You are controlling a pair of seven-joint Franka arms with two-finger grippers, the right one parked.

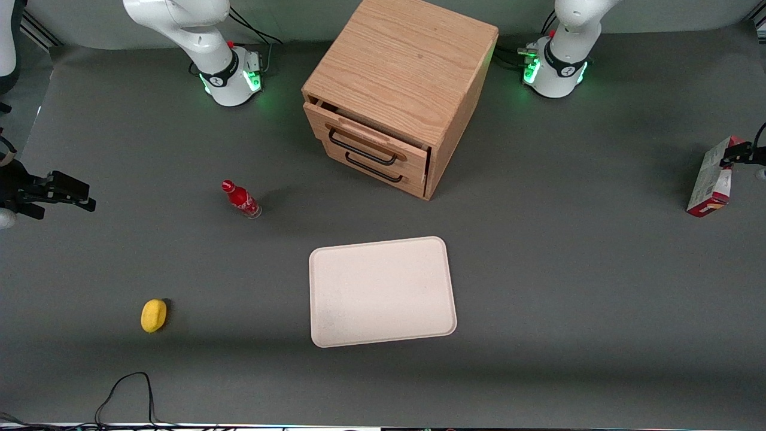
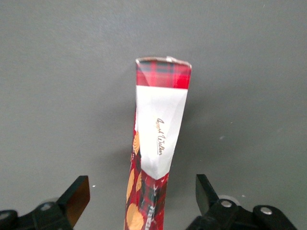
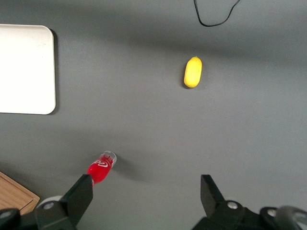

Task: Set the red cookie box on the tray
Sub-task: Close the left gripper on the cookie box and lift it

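**Red cookie box at the working arm's end of the bench; tray unoccupied**

Front view
- Red cookie box (image 1: pixel 711 178): lying on a long narrow side, slightly tilted, at the working arm's end of the grey bench (image 1: pixel 538 269), well apart from the tray.
- Pincer (image 1: pixel 737 157): at the box's upper end, largely cut off by the frame edge.
- Tray (image 1: pixel 382 291): pale beige-pink, rounded corners, low rim, lying flat near the middle of the bench, nothing on it.
- Wooden drawer cabinet (image 1: pixel 400 90): two drawers with black handles, the upper drawer slightly open; farther from the camera than the tray.
- Small red bottle (image 1: pixel 240 199): upright, toward the parked arm's end.
- Lemon (image 1: pixel 154 315): nearer the camera than the bottle.
- Black cable (image 1: pixel 128 392): looped at the bench's near edge.

Left wrist view
- Red cookie box (image 2: pixel 156 148): narrow face toward the camera, red tartan with a white panel bearing gold script and cookie pictures.
- Pincer (image 2: pixel 143 201): spread wide, one finger (image 2: pixel 76 196) on each side of the box, neither touching it.

Right wrist view
- Tray (image 3: pixel 24 69): two rounded corners showing.
- Small red bottle (image 3: pixel 100 168), lemon (image 3: pixel 193 72), a cable loop (image 3: pixel 213 14), and a corner of the cabinet (image 3: pixel 12 194).
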